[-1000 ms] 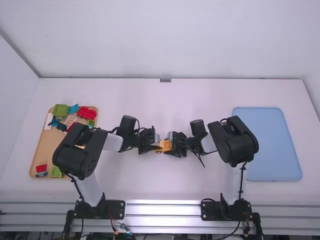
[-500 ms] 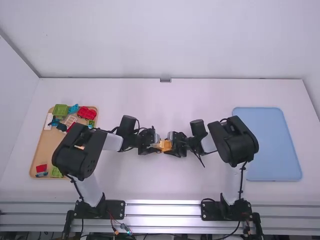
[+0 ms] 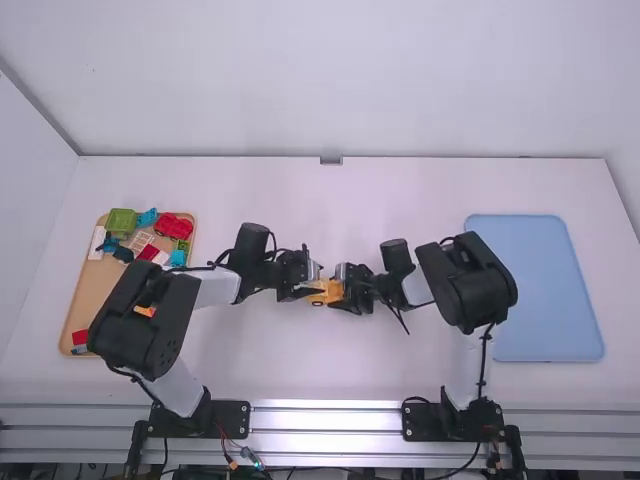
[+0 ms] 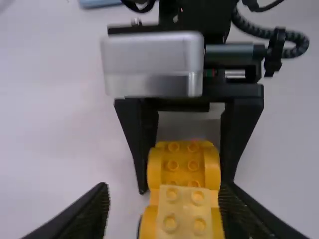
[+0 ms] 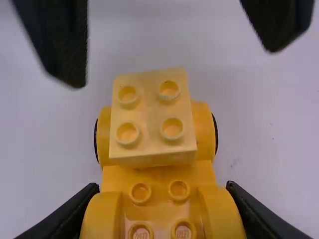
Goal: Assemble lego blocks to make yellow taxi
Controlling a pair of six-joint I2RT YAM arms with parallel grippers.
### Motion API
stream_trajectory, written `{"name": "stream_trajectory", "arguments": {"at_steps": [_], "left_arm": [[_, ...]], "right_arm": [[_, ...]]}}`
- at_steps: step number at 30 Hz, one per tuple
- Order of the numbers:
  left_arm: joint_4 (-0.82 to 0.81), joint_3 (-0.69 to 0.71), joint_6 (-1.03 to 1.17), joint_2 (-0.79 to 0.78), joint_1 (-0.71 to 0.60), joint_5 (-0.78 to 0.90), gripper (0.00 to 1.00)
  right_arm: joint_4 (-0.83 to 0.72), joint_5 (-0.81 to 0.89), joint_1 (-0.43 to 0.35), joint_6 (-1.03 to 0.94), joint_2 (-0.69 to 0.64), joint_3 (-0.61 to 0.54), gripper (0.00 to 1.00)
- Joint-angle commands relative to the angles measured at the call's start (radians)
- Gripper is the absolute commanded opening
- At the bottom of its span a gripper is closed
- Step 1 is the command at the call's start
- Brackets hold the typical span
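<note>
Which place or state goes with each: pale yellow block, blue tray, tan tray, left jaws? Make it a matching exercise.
1. pale yellow block
2. blue tray
3. tan tray
4. left jaws

A. holding assorted toy pieces
B. spread apart
C. at the table's right side
D. slightly askew atop the orange-yellow car base

Pairs: 1-D, 2-C, 3-A, 4-B

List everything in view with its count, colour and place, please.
Table: one, white, beneath everything.
Left tray: one, tan, table's left side.
Loose blocks: several, red, green, blue, white and orange, on the left tray.
Right tray: one, blue, table's right side.
Car base: one, yellow, table's middle.
Studded block: one, pale yellow, on the car base.
Arms: two, white and black, over the table.
Left hand: one, black, open near the studded block.
Right hand: one, black, gripping the car base.
</note>
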Motion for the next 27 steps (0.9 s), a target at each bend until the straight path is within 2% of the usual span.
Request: {"name": "stream_trajectory", "arguments": {"at_steps": [1, 6, 15, 21, 24, 27], "left_arm": [[-0.009, 0.008, -0.031, -0.014, 0.006, 0.021, 0.02], [-0.032, 0.008, -0.078, 0.015, 0.006, -0.079, 0.02], [-0.073, 0.008, -0.063, 0.079, 0.006, -0.080, 0.02], [-0.067, 0.007, -0.060, 0.079, 0.006, -0.085, 0.02], [-0.007, 0.007, -0.093, 0.068, 0.006, -0.110, 0.01], [0.006, 0.008, -0.130, 0.003, 0.006, -0.064, 0.02]], "right_arm": [[-0.009, 0.037, -0.005, 0.002, 0.018, 0.006, 0.50], [-0.009, 0.037, -0.003, 0.002, 0.018, 0.006, 0.50], [-0.008, 0.039, 0.008, 0.002, 0.018, 0.006, 0.50], [-0.008, 0.037, 0.008, 0.002, 0.018, 0.006, 0.49], [-0.009, 0.040, 0.008, 0.002, 0.018, 0.006, 0.50], [-0.008, 0.037, 0.008, 0.002, 0.018, 0.006, 0.50]]}}
